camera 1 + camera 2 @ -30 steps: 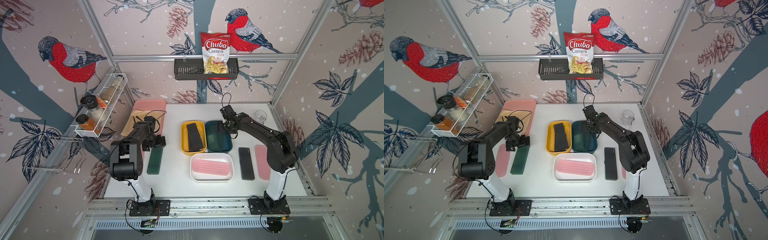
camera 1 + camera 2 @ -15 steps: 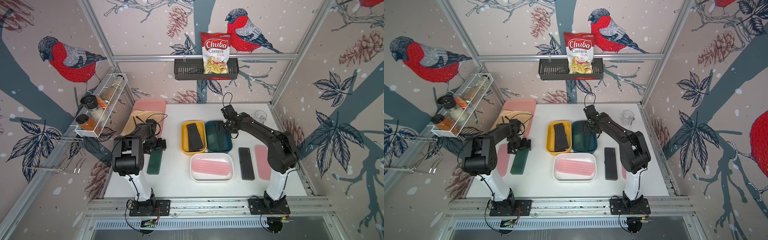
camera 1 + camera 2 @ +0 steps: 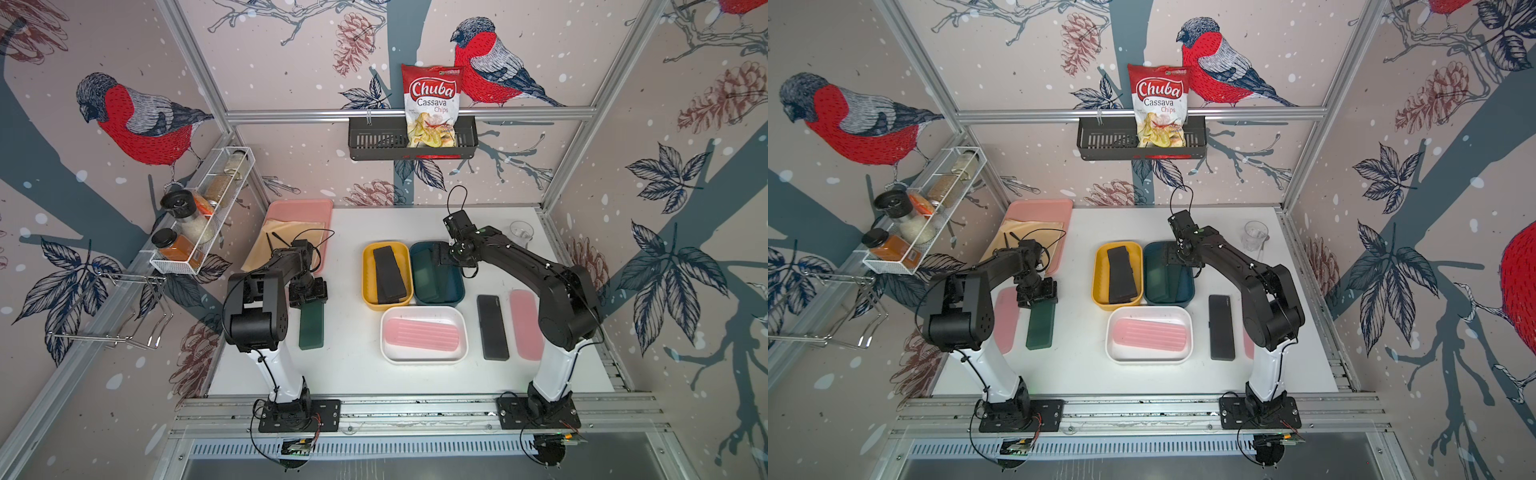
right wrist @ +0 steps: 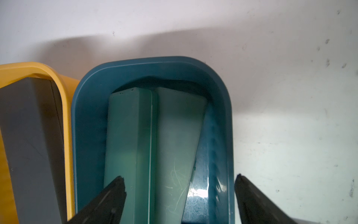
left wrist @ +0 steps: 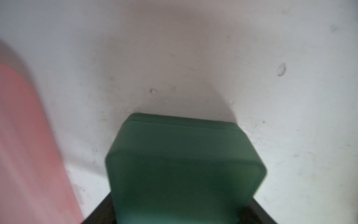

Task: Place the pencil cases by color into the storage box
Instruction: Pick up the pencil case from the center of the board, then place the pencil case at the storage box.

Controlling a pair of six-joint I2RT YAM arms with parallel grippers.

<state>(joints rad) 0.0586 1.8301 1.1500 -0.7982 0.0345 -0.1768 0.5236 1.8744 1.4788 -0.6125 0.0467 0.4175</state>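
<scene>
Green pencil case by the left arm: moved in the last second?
Yes. The green pencil case swung its near end slightly toward the white tub as the left pincer came down and shut on its far end.

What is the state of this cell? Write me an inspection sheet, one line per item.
Surface: white table, scuffed.
Job's things: black case in yellow tub; green cases, apparently two, in blue tub; pink case in white tub. Loose on the table: loose green case, second black case, right pink case, left pink case.
Clutter: pink tray with tan cloth; clear cup.
Hands: left hand shut on loose green case's end; right hand open, empty, above blue tub.
Cables: cable loops at each wrist.
Surroundings: spice rack; chip bag in wall basket.
</scene>
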